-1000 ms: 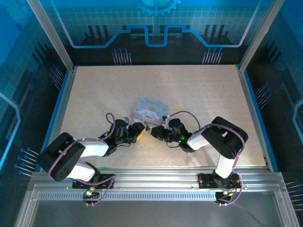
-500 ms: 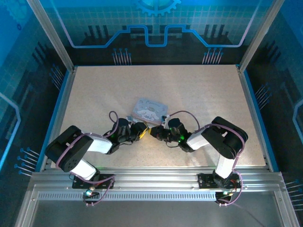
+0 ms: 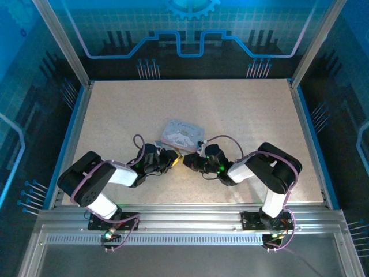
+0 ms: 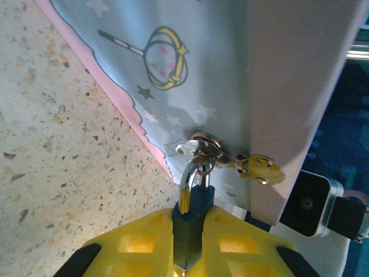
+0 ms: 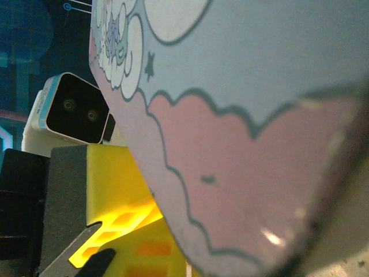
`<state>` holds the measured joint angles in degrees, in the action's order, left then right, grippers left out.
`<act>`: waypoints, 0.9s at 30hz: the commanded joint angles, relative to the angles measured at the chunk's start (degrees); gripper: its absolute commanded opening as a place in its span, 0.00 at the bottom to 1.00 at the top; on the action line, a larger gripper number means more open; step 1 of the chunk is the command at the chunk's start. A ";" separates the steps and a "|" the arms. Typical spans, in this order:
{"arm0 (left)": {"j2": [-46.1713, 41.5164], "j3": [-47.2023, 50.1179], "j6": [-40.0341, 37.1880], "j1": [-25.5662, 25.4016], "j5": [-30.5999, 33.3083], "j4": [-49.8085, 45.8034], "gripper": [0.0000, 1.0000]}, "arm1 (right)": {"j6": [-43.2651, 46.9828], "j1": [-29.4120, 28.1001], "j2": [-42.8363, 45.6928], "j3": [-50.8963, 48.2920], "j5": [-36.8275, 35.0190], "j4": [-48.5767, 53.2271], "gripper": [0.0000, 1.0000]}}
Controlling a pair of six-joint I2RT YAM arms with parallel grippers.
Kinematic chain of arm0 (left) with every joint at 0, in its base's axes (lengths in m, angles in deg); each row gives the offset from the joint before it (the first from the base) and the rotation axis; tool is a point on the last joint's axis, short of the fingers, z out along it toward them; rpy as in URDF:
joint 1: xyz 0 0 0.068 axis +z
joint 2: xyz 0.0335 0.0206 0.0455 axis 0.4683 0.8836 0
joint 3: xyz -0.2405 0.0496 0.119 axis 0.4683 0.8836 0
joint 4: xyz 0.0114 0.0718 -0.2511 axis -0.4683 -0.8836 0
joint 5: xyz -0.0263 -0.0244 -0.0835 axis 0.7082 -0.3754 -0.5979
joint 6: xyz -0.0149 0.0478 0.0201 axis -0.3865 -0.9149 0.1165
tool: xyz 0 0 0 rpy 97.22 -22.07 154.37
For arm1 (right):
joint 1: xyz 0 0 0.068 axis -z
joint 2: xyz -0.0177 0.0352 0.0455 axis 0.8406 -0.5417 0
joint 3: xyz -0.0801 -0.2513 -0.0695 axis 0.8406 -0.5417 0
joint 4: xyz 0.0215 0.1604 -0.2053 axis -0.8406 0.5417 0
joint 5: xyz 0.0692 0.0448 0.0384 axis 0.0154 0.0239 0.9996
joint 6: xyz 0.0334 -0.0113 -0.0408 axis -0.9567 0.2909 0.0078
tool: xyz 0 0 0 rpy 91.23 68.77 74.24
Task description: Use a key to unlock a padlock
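From above, both arms reach in from the near edge and meet at the middle of the table (image 3: 115,109), the left gripper (image 3: 169,159) and right gripper (image 3: 188,161) nose to nose just in front of the tin box (image 3: 183,134). At that height the lock is too small to make out. The left wrist view brings it close: the left gripper's jaws are clamped on the dark body of the padlock (image 4: 188,234), whose silvery shackle stands upright and runs through a round loop (image 4: 206,142) on the box's side. Hanging just beside it on a small ring is a brass-coloured metal piece with a hole, apparently part of the box's latch, lying against the box wall. Beyond it sits the other arm's white camera housing (image 4: 311,202). In the right wrist view the box's pink and blue side stands in the way, with yellow finger plastic (image 5: 115,196) showing low on the left, so I cannot tell how the right jaws stand.
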<state>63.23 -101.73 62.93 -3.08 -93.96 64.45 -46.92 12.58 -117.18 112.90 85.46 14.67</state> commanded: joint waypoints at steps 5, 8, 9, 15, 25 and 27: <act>-1.71 -0.72 -0.83 0.16 -0.30 0.35 0.11 | 1.36 -0.95 2.63 0.58 -0.34 2.19 0.23; -2.44 -0.77 -1.11 0.16 -0.25 -0.35 0.13 | 2.66 -0.98 4.09 0.20 -1.25 4.16 0.26; -2.68 -0.79 -1.13 0.20 -0.26 -0.62 0.13 | 3.08 -0.87 4.66 -0.22 -1.78 4.44 0.28; -3.73 -0.91 -0.85 0.16 -0.77 -1.03 0.14 | 5.38 -0.17 7.34 -2.79 -3.61 5.63 0.35; -4.41 -1.09 -0.56 -0.24 -1.22 -0.69 0.14 | 16.60 0.06 20.16 -2.87 -7.58 18.58 0.43; -4.50 -1.10 -0.51 -0.35 -1.18 -0.64 0.14 | 19.91 0.10 24.19 -2.59 -9.01 22.32 0.46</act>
<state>60.46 -101.73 62.91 -3.10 -93.96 62.81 -34.03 12.63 -97.49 109.45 79.73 29.69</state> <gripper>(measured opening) 0.140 0.447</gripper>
